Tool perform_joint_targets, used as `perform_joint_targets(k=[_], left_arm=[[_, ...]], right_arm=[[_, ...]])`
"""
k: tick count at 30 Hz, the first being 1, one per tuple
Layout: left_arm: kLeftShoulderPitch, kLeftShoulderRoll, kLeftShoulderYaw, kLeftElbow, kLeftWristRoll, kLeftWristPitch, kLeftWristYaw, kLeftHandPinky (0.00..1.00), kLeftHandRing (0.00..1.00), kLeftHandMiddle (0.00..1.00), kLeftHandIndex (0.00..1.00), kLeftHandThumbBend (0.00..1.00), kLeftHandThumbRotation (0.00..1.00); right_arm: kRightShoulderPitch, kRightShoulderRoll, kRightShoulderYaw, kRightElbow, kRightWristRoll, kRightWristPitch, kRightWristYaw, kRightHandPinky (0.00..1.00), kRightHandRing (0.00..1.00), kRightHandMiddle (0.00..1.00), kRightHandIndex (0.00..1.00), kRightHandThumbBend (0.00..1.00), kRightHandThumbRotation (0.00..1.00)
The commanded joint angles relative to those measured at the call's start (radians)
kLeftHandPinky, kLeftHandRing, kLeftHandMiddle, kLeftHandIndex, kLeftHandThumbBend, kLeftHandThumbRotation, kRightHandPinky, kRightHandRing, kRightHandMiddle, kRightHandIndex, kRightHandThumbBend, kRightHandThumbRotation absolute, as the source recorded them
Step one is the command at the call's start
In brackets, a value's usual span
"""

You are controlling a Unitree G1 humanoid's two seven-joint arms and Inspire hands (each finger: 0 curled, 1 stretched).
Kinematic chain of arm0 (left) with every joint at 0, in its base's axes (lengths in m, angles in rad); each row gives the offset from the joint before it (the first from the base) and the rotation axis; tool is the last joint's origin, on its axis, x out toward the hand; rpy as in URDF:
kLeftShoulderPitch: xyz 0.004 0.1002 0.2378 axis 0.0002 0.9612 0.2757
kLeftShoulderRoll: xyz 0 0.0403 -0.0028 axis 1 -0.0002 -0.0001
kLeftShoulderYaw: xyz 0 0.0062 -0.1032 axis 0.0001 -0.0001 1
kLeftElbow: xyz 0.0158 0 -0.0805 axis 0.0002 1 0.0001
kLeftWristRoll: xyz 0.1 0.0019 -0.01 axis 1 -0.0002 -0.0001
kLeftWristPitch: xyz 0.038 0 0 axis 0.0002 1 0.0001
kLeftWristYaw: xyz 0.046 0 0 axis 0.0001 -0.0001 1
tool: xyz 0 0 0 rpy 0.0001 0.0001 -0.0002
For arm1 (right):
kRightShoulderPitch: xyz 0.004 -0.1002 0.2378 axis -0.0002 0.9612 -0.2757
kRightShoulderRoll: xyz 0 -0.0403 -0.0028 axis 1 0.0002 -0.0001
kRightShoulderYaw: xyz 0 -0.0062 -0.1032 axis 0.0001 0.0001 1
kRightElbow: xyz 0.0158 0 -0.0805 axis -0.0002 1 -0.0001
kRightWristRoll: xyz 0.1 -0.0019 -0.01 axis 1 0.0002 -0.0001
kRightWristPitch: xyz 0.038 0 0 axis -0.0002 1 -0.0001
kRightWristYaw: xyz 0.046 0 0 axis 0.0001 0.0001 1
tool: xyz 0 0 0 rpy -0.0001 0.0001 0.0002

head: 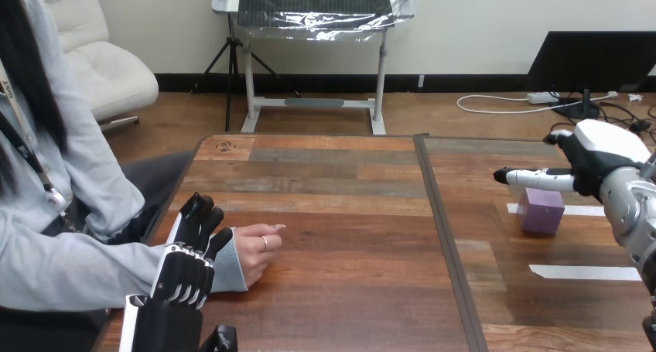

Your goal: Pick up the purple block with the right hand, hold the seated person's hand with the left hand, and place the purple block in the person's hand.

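The purple block (540,211) stands on the right part of the wooden table (348,282), next to a white tape strip. My right hand (596,155) hovers just above and behind the block, open, with straight fingers (534,179) pointing left over its top. The person's hand (259,247) rests on the table at the left, loosely curled and holding nothing. My left hand (184,275) comes up from the bottom left, open; its straight fingers (197,214) lie over the person's grey sleeve at the wrist, and I see no curl round it.
Two white tape strips (584,272) lie on the table's right part. A dark seam (447,244) divides the table into two parts. The person sits close along the table's left edge.
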Motion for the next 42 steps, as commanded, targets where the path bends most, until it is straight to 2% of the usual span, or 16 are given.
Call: perform_joint_targets(k=[1,9,16,25,31,34,42], left_arm=[[-0.016,-0.007,-0.019,-0.03,0.011,-0.024,0.004,0.89,0.94,0.95,0.94,1.0,0.69],[-0.012,-0.009,-0.019,-0.028,0.016,-0.036,0.016,0.9,0.95,0.95,0.94,1.0,0.71],[-0.003,-0.007,-0.025,-0.035,0.026,-0.035,0.028,0.9,0.94,0.95,0.94,1.0,0.73],[-0.002,-0.004,-0.037,-0.037,0.019,-0.043,0.033,0.9,0.94,0.95,0.93,1.0,0.73],[-0.003,-0.007,-0.04,-0.035,0.015,-0.046,0.041,0.89,0.94,0.95,0.93,1.0,0.71],[-0.004,-0.006,-0.044,-0.034,0.014,-0.049,0.042,0.89,0.94,0.95,0.93,0.99,0.71],[-0.006,-0.004,-0.056,-0.032,0.007,-0.041,0.04,0.89,0.94,0.95,0.93,1.0,0.71]], right_arm=[[-0.034,0.015,0.025,-0.007,-0.015,0.005,0.026,0.84,0.96,0.94,0.93,0.87,0.95],[-0.008,0.026,0.031,-0.004,-0.013,0.002,0.061,0.85,0.95,0.95,0.93,0.83,0.97],[0.015,0.036,0.05,-0.004,-0.021,-0.003,0.084,0.85,0.94,0.93,0.92,0.8,0.97],[0.043,0.047,0.042,-0.003,-0.004,-0.013,0.106,0.74,0.79,0.82,0.86,0.79,0.91],[0.058,0.052,0.043,-0.004,-0.001,-0.033,0.124,0.7,0.74,0.77,0.83,0.81,0.89],[0.064,0.052,0.042,-0.006,0.001,-0.05,0.135,0.65,0.69,0.72,0.75,0.79,0.86],[0.071,0.056,0.044,-0.005,0.002,-0.051,0.165,0.64,0.7,0.73,0.72,0.76,0.83]])
